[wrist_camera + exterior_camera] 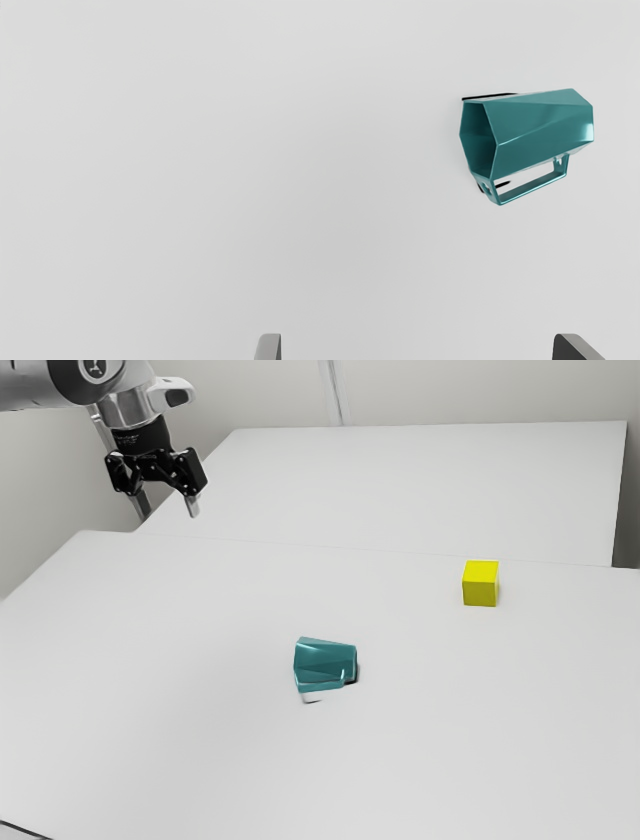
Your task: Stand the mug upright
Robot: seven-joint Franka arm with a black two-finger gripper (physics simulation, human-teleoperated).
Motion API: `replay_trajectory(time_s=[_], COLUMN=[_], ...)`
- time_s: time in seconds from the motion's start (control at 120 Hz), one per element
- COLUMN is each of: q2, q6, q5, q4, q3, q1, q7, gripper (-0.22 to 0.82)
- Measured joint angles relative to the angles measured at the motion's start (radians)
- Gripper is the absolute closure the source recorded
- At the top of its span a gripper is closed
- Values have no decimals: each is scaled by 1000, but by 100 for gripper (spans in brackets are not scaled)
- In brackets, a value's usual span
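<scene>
Teal and faceted, the mug (325, 664) lies on its side on the white table (200, 760), well apart from my gripper (168, 510), whose jaws stand wide apart. Nearer the exterior view's right sits a yellow cube (480, 584).

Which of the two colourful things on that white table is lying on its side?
The teal mug: its open mouth faces sideways instead of up. The other thing, the yellow cube, sits flat on one face.
</scene>
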Motion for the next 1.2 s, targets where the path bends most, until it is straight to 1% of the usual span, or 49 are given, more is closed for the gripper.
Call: replay_trajectory(time_s=[0.225, 0.333, 0.617, 0.908, 1.2], q2=[-14, -24, -51, -65, -64], q6=[6, 24, 161, 334, 483], q5=[1, -4, -106, -248, -475], q4=[-13, -47, -184, -336, -491], q3=[0, -1, -3, -3, 22], q1=[8, 12, 23, 6, 11], q7=[-2, -2, 2, 6, 80], gripper=[1, 1, 2, 2, 2])
